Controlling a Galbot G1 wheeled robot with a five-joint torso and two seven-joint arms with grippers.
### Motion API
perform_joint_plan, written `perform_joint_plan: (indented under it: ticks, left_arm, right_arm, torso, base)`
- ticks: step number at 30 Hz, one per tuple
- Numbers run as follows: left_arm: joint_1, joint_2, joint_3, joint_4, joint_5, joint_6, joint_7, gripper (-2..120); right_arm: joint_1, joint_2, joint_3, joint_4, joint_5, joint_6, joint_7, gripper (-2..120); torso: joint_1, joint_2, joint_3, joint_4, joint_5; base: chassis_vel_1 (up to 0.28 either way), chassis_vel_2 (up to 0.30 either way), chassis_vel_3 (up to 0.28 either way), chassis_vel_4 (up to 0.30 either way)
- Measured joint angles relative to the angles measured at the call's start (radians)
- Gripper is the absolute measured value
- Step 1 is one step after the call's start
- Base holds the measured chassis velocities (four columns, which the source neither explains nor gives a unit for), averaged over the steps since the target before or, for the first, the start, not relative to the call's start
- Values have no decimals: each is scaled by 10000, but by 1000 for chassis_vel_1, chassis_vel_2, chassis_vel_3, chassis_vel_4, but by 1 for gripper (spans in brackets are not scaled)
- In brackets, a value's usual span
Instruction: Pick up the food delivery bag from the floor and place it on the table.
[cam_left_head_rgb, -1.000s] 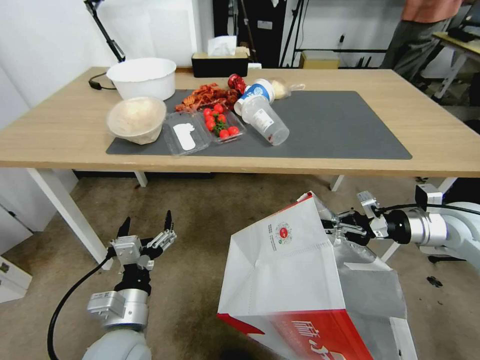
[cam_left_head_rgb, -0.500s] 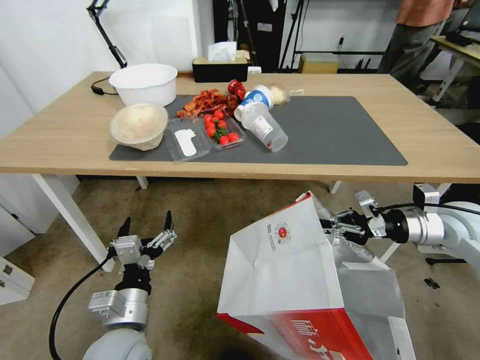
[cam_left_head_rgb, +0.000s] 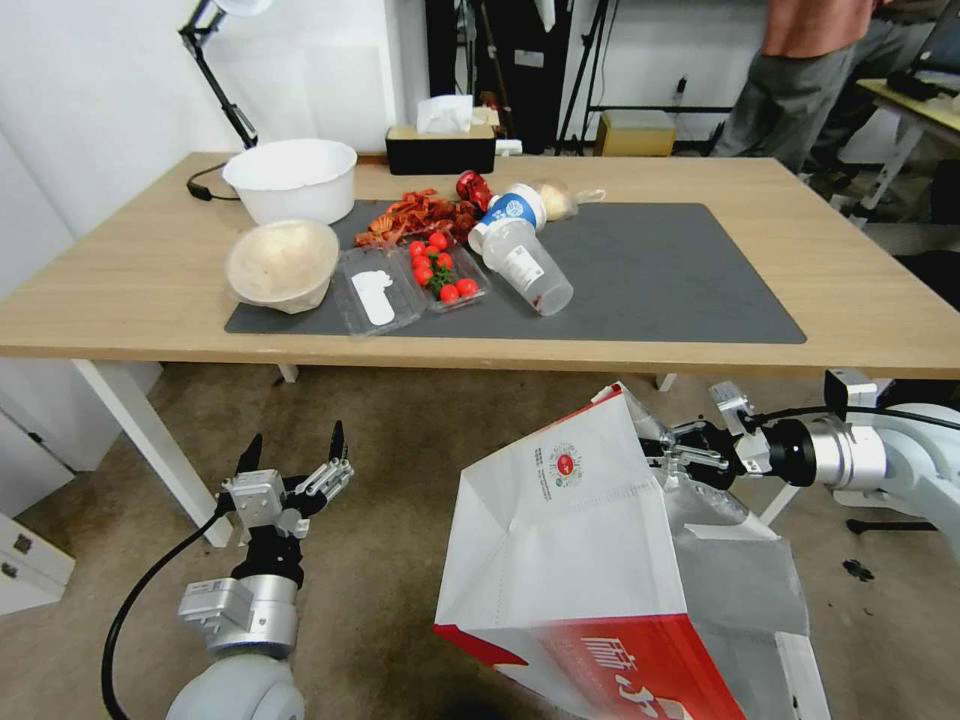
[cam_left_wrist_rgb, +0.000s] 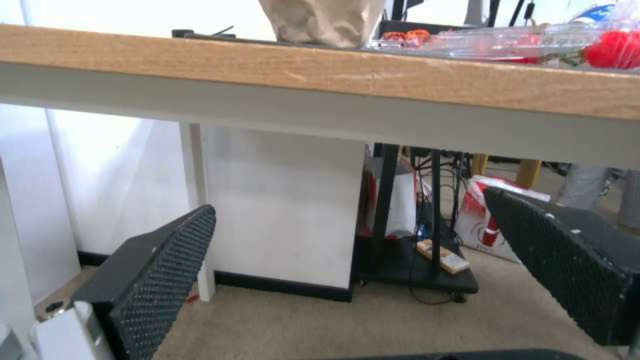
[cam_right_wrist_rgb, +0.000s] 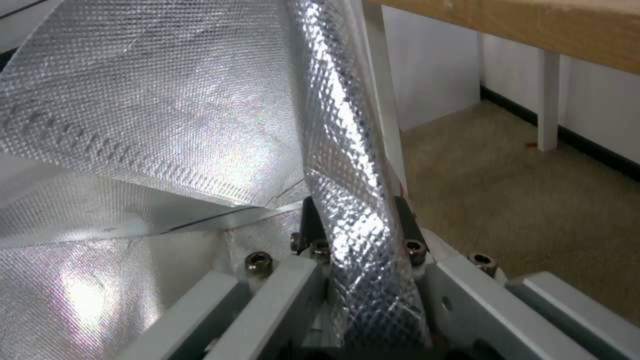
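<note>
The food delivery bag (cam_left_head_rgb: 570, 540), white with a red lower band and a small round red logo, hangs tilted below the table's front edge. My right gripper (cam_left_head_rgb: 668, 452) is shut on the bag's upper rim; in the right wrist view the silver foil wall (cam_right_wrist_rgb: 350, 200) is pinched between its jaws. My left gripper (cam_left_head_rgb: 292, 452) is open with nothing between its black fingers (cam_left_wrist_rgb: 157, 272), held just below tabletop height near a white table leg. The table (cam_left_head_rgb: 140, 270) has a light wood top and a dark grey mat (cam_left_head_rgb: 660, 265).
On the mat's left part lie a paper bowl (cam_left_head_rgb: 282, 262), clear trays with cherry tomatoes (cam_left_head_rgb: 438, 272), tipped cups (cam_left_head_rgb: 528, 262) and red food scraps (cam_left_head_rgb: 420, 212). A tissue box (cam_left_head_rgb: 440, 145) sits at the back. A person (cam_left_head_rgb: 800, 70) stands beyond the far right corner.
The whole head view has shifted: the table sits lower and nearer in the picture, so the camera has moved. The bag and both grippers keep their places in view.
</note>
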Motion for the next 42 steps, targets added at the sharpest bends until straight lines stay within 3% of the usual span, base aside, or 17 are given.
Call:
perform_joint_plan:
  ticks: [42]
  left_arm:
    - [49,-27,-4,-81,26,0,-16,100]
  right_arm:
    - [-41,-38,10,58,-29,-7,-52,0]
  torso:
    - [764,1853,1091,0,0]
  base:
    - [0,0,0,0]
